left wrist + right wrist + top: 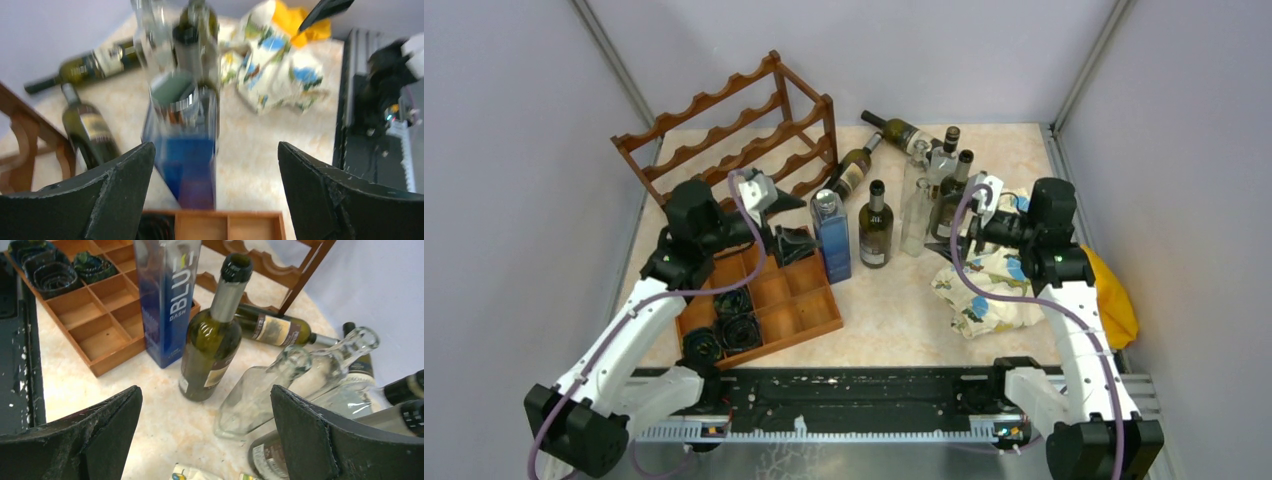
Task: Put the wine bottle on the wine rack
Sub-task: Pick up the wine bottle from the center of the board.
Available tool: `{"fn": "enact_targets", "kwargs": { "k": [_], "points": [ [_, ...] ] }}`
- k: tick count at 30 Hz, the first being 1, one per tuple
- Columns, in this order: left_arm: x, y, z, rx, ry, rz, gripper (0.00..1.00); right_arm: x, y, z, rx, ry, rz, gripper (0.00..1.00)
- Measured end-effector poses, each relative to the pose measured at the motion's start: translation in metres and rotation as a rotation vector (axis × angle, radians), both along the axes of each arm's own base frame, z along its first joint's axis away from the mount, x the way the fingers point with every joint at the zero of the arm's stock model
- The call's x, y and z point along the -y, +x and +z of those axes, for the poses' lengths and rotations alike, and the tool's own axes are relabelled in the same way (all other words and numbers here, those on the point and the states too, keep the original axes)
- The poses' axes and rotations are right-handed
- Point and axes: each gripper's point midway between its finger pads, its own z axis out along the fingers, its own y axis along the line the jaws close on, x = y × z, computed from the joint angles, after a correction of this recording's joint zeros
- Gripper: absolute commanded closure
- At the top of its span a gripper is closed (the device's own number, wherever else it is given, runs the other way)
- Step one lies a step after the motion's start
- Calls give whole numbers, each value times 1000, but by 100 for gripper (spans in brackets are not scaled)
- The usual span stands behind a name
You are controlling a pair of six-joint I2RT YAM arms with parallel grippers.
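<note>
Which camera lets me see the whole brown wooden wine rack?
The top external view. There the wine rack shows whole at the back left, with all its wavy rails. The left wrist view catches just a blurry corner at its left edge. The right wrist view shows only some lower rails along its top edge.

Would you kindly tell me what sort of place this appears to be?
Probably a lab test cell: plain grey walls box in one table, and a wine rack and bottles look staged.
</note>
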Motion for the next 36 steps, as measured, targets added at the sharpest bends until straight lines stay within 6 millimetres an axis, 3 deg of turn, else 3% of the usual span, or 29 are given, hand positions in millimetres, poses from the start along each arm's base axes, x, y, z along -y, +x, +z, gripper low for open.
{"fn": "enact_targets", "kwargs": {
  "k": [4, 8, 15, 24, 36],
  "points": [
    [-10, -1, -59, -32, 81, 43, 2, 0, -7, -20, -22, -20, 15, 2],
    [-14, -3, -89, -47, 100, 63, 2, -1, -11, -28, -25, -28, 32, 2],
    [-11, 7, -111, -48, 50, 102, 1, -9, -18, -43, -55, -32, 67, 2],
    [11, 33, -133, -70, 17, 120, 3, -17, -21, -45, -53, -26, 94, 2],
    [24, 44, -154, -77, 15, 85, 32, -22, -22, -47, -49, -22, 104, 2]
  ]
}}
